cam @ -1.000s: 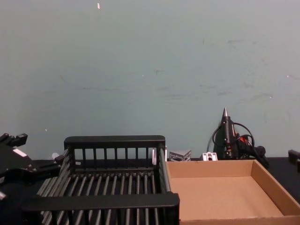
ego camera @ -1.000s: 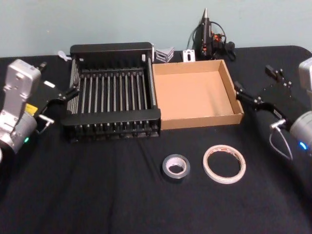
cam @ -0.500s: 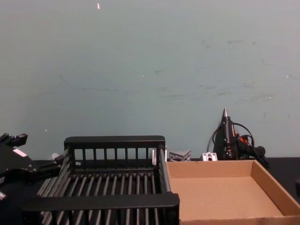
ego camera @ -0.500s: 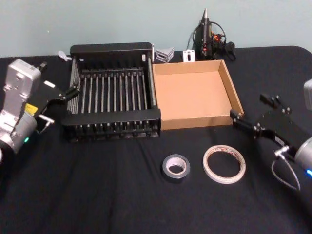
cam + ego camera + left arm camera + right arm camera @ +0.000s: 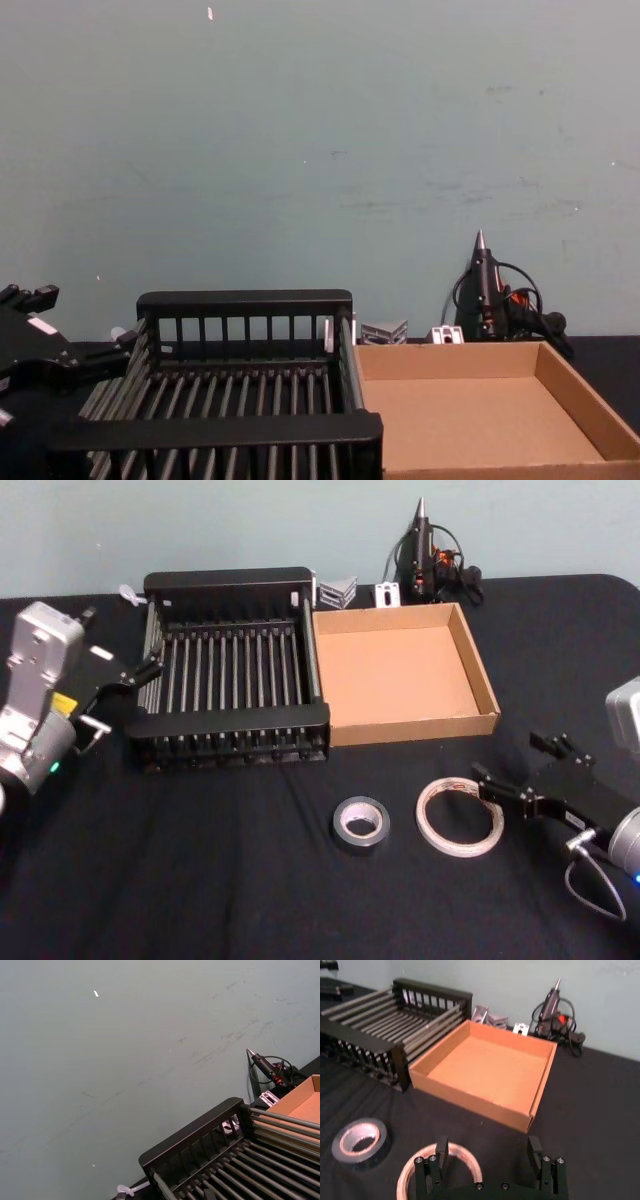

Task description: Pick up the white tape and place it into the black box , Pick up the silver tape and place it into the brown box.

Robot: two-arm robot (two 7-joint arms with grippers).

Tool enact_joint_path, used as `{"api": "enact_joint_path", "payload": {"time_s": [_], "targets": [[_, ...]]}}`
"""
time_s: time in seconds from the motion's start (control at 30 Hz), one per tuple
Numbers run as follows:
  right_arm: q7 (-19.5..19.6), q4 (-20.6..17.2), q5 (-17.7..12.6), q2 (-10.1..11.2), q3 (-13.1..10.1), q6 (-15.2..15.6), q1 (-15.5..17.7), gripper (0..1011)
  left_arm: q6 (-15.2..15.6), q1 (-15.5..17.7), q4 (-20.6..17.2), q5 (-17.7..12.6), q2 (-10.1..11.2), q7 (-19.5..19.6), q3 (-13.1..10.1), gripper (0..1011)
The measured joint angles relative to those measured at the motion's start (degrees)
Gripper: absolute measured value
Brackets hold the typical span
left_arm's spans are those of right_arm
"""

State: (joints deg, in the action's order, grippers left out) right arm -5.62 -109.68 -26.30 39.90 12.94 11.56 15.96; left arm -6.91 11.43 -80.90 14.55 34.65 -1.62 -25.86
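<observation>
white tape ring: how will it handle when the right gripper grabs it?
The white tape is a thin, wide ring lying flat, so probably light and hard to get fingers under. Held on edge, it may roll. The right gripper, open, is beside its rim.

On the counter (image 5: 200,880) the crate (image 5: 232,670) stands left of the tray (image 5: 400,675), their walls touching. In front of the tray lie the grey roll (image 5: 361,823), left, and the ring (image 5: 458,815), right, near each other. A glue gun (image 5: 422,550) stands behind the tray.
</observation>
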Motion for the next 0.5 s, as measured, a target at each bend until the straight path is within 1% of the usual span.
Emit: {"api": "enact_joint_path", "payload": {"time_s": [0.1, 0.13, 0.3, 0.5], "targets": [[-0.3, 0.0, 0.5, 0.0, 0.1, 1.8, 0.2, 1003, 0.0, 0.0, 0.0, 0.0, 0.0, 0.0, 0.0, 1001], [-0.3, 0.0, 0.5, 0.0, 0.1, 1.8, 0.2, 1002, 0.0, 0.0, 0.0, 0.0, 0.0, 0.0, 0.0, 1001], [-1.2, 0.8, 1.5, -0.4, 0.5, 4.3, -0.4, 1003, 0.0, 0.0, 0.0, 0.0, 0.0, 0.0, 0.0, 1001], [-2.2, 1.7, 2.4, -0.7, 1.0, 6.2, -1.1, 1003, 0.0, 0.0, 0.0, 0.0, 0.0, 0.0, 0.0, 1001]]}}
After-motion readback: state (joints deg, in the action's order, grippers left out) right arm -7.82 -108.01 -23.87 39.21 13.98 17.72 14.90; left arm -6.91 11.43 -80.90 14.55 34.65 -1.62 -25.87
